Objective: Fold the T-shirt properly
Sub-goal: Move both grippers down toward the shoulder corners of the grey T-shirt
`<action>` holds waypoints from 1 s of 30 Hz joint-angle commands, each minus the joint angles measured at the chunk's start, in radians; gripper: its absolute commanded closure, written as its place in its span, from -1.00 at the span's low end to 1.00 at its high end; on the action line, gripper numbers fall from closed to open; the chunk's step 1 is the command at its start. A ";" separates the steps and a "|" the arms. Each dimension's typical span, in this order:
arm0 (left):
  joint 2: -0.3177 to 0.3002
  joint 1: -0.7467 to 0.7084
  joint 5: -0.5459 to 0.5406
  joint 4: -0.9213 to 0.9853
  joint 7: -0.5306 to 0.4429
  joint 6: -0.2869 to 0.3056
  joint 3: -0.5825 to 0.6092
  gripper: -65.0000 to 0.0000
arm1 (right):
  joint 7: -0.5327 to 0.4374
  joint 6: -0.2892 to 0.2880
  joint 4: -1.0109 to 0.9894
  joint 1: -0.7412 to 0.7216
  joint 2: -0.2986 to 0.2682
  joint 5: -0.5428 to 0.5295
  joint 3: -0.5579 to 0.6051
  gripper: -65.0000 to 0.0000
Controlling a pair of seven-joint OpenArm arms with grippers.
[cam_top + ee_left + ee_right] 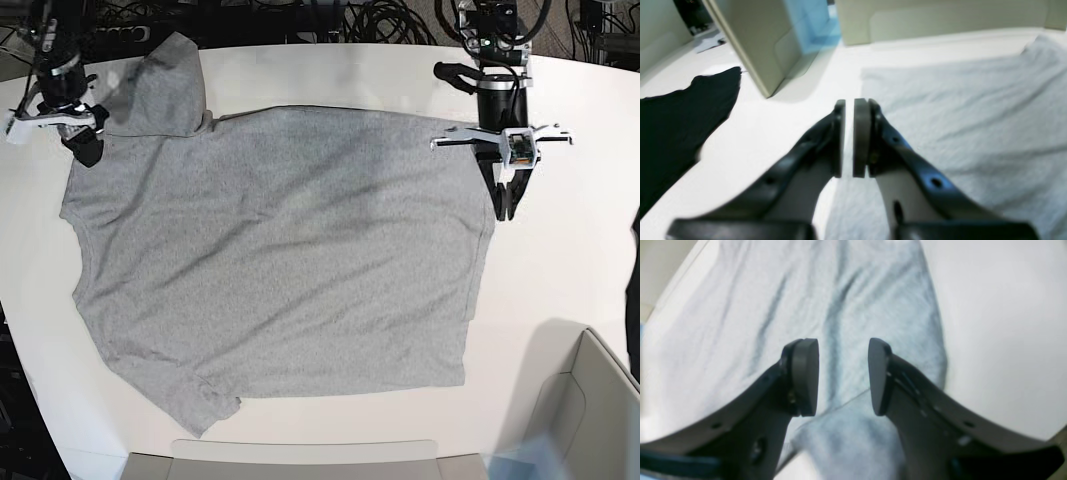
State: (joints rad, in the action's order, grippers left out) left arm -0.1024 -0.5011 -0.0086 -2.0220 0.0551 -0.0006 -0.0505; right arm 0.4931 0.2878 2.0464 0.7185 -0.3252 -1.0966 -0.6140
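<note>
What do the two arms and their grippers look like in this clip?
Both are black arms with a white crossbar at the wrist. The left gripper and right gripper have dark curved fingers with holes along them, tipped with flat grey pads. Black cables cluster behind the bases.

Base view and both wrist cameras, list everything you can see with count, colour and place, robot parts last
T-shirt: one, light grey, spread flat across the table's middle, one sleeve folded up at the far corner.
Table: one, white, under everything.
Black cloth: one, black, on the table beyond the left arm.
Beige bins: at least two, beige, along the near edge.
Cables: a tangle, black, behind the table.
Left gripper: one, black fingers slightly parted, at the shirt's edge.
Right gripper: one, black fingers apart, over the shirt.
</note>
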 commanded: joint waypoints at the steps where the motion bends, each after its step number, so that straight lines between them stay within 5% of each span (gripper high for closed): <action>1: 0.002 0.003 0.002 -0.019 -0.028 -0.002 -0.001 0.76 | 0.031 -0.049 0.017 0.003 0.008 -0.047 -0.062 0.23; 6: -0.001 0.002 0.002 -0.019 -0.028 -0.002 0.011 0.74 | 0.387 -0.209 -0.013 -0.066 0.169 -0.083 -0.309 0.23; 10: -0.003 0.000 0.002 -0.019 -0.028 -0.002 0.019 0.74 | 0.517 -0.284 -0.140 -0.122 0.245 -0.083 -0.404 0.23; 30: 0.005 -0.001 0.000 -0.019 0.035 -0.002 0.018 0.74 | 0.504 -0.316 -0.626 -0.219 0.191 -0.073 -0.255 0.23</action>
State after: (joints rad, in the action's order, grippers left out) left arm -0.0971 -0.4988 -0.0086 -2.0224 0.1127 0.0032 -0.0307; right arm 0.9558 -0.0685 1.4307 0.4828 -0.1329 -1.2453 -0.8749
